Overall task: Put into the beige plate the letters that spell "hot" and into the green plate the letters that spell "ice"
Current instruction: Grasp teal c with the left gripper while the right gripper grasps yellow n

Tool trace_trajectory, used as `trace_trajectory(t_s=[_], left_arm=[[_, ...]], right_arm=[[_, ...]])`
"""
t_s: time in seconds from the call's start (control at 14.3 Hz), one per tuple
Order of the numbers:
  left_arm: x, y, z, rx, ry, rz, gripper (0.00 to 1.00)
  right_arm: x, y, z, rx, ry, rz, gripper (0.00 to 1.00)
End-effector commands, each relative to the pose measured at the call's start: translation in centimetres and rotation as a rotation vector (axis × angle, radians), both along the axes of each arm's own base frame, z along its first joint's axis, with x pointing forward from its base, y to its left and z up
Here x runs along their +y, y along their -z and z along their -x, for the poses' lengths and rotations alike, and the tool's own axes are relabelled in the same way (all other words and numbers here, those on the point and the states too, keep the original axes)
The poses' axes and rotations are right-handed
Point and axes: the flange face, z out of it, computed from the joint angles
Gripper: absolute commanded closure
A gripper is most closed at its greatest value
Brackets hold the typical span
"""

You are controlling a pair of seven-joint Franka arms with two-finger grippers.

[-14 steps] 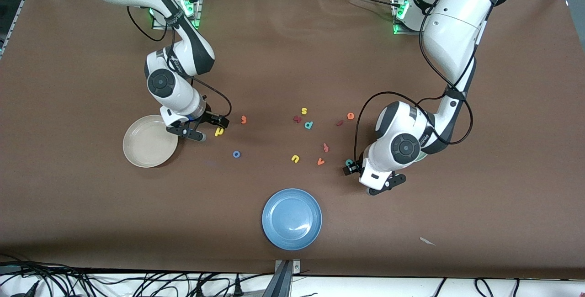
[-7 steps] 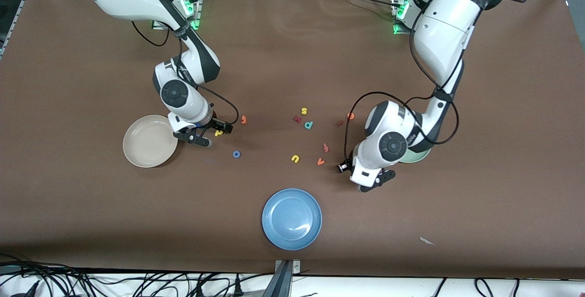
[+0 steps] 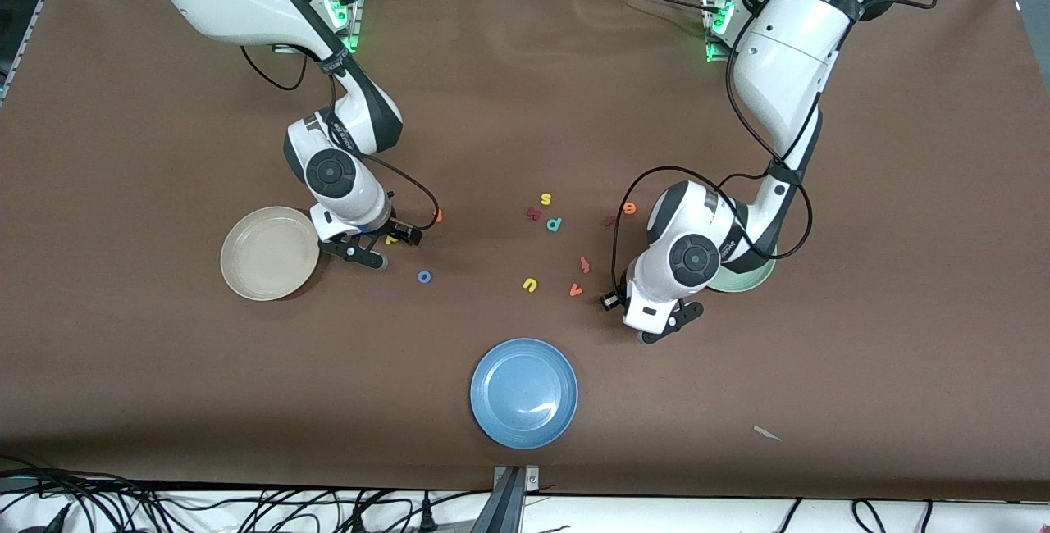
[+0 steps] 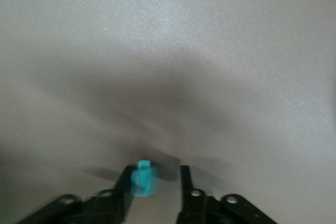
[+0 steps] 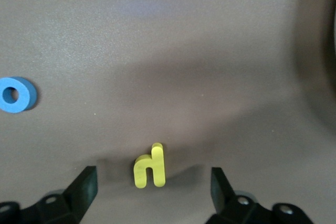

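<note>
Over the last second both arms had come down on their first letters. The right gripper (image 5: 153, 181), still at the edge of the beige plate (image 3: 246, 271), had sunk lower and now straddled the yellow h (image 5: 150, 167). Its fingers stood wide apart, one on each side of the letter, touching nothing and holding nothing. The left gripper (image 4: 155, 176) had shifted over the teal c (image 4: 142, 180) and drawn its fingers in. One finger seemed to touch the c while a gap showed at the other, so the grip looked not yet made. That put the task at its very start. The beige plate lay bare, and so did the part of the green plate (image 3: 750, 280) that showed past the left arm. The blue o (image 3: 424, 276) lay nearer the front camera than the h, and the orange e (image 3: 629, 207) and the dark red i (image 3: 609, 221) waited on the cloth near the left arm. The front view gave the whole layout, with the blue plate (image 3: 523, 392) closest to the camera, but the left wrist covered the c entirely and only a sliver of the h showed by the right gripper. The wrist views supplied what was missing: the h lay flat and centred between the right fingers, and the c, blurred, sat off-centre between the left ones. They showed neither plate clearly.
</note>
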Motion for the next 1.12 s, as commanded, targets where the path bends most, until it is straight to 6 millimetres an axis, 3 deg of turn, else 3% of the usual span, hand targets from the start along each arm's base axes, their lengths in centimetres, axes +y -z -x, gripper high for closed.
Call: trace_trajectory(t_s=[0.0, 0.21, 0.35, 0.49, 0.7, 1.05], left_arm=[[0.3, -0.1, -0.1, -0.009, -0.004, -0.015, 0.57], [0.4, 0.0, -0.1, -0.010, -0.002, -0.021, 0.57], [0.6, 0.4, 0.1, -0.017, 0.023, -0.048, 0.64], [1.3, 0.4, -0.4, -0.027, 0.019, -0.055, 0.64], [0.5, 0.1, -0.4, -0.029, -0.022, -0.053, 0.61], [1.0, 0.6, -0.5, -0.031, -0.020, -0.055, 0.64]], right_arm=[[0.0, 0.0, -0.5, -0.009, 0.001, 0.013, 0.17], [-0.1, 0.1, -0.5, -0.019, 0.002, 0.005, 0.25], [0.0, 0.6, -0.5, -0.020, 0.003, 0.000, 0.28], [0.0, 0.8, -0.5, -0.025, 0.003, -0.005, 0.33], [0.0, 1.4, -0.4, -0.026, 0.003, -0.011, 0.39], [0.0, 1.4, -0.3, -0.023, 0.006, -0.009, 0.61]])
